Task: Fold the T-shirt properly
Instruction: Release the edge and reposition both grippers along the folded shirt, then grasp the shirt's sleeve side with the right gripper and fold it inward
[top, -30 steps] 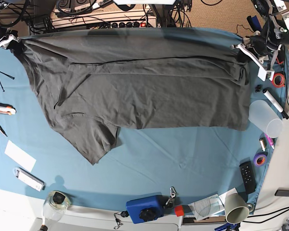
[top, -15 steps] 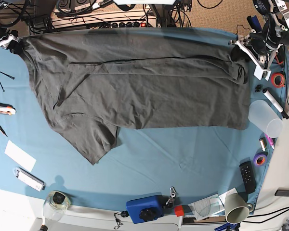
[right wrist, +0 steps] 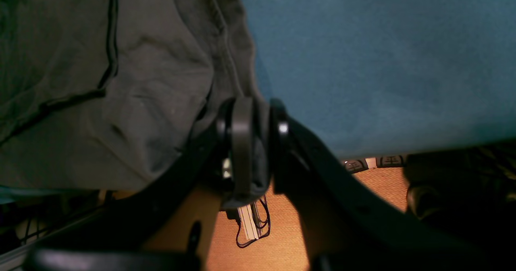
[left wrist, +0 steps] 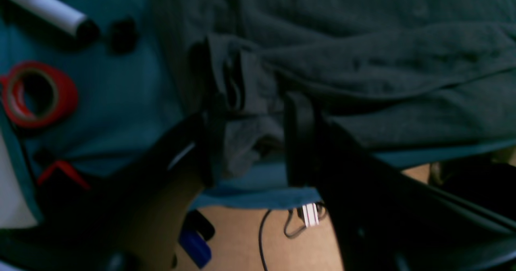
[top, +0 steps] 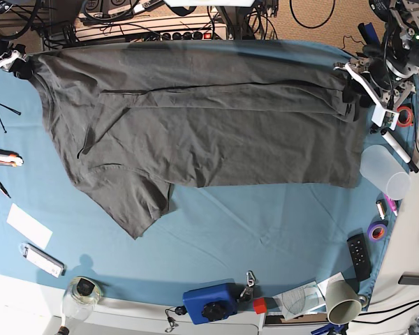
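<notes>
The dark grey T-shirt [top: 216, 132] lies spread across the blue table cloth [top: 265, 223], its far part folded over lengthwise and one sleeve [top: 136, 209] pointing toward the near edge. My left gripper [top: 350, 91] sits at the shirt's right far corner. In the left wrist view, the left gripper [left wrist: 250, 142] has its fingers [left wrist: 300, 142] partly open, with a loose bunch of hem [left wrist: 242, 113] between them. My right gripper [top: 21, 68] is at the left far corner. The right wrist view shows the right gripper [right wrist: 260, 142] closed narrowly, with the T-shirt's [right wrist: 121, 101] edge pinched between its fingers.
Along the right edge lie a red tape roll [top: 403, 116], a marker [top: 399, 148], a clear cup [top: 384, 171], purple tape [top: 376, 232] and a remote [top: 358, 257]. A blue box [top: 209, 301], a jar [top: 84, 292], a white card [top: 29, 225] and pliers [top: 0, 159] lie near and left.
The shirt's far edge was drawn toward the far side and lies flatter. My left gripper has opened and shifted slightly right at the corner. The right gripper barely moved.
</notes>
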Controlling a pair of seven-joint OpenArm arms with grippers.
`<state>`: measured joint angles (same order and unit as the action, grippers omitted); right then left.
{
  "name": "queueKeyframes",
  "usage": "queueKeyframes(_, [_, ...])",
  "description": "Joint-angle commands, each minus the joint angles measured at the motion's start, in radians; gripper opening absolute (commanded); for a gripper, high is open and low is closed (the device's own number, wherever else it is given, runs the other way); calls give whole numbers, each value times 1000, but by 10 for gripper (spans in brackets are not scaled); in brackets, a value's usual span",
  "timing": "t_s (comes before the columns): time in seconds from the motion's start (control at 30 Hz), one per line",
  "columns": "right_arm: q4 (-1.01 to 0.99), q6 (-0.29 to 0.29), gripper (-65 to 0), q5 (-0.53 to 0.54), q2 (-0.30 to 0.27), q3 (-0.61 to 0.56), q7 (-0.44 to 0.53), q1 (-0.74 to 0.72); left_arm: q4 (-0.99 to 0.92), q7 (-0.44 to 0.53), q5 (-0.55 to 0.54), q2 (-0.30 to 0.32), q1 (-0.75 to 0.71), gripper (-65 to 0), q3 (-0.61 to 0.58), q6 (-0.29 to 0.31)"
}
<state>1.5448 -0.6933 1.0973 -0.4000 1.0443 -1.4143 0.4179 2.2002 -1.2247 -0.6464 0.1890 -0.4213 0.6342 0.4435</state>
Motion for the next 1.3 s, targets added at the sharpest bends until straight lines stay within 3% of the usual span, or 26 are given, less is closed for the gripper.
queueKeyframes(0.0, [19,-1,-566,17,-28,11,18,-1,23,41,-8,11,0,-405,4,3])
queueKeyframes(0.13, [21,-2,-566,86,-32,11,20,-25,24,150,-12,11,1,-405,4,3])
queueKeyframes(0.3, [21,-5,-566,124,-32,11,101,-125,24,140,-12,10,0,-405,4,3])
queueKeyframes(0.47, [18,0,-566,-90,-39,-27,133,-292,24,129,-19,10,0,-405,4,3])
queueKeyframes(0.67, [18,10,-561,-365,-82,-263,230,-418,25,63,-117,4,0,-405,4,17])
queueKeyframes(0.8, [18,18,-408,-560,-84,-423,310,-476,25,64,-117,2,0,-405,4,29])
queueKeyframes(0.87, [18,45,-383,-625,-84,-485,362,-495,25,64,-117,2,0,-405,4,29])
queueKeyframes(1.07, [-65,128,-384,-725,-85,-597,417,-606,24,66,-117,2,0,-405,4,29])
queueKeyframes(1.27, [-446,114,-384,-715,-85,-637,450,-820,24,65,-117,2,0,-405,4,29])
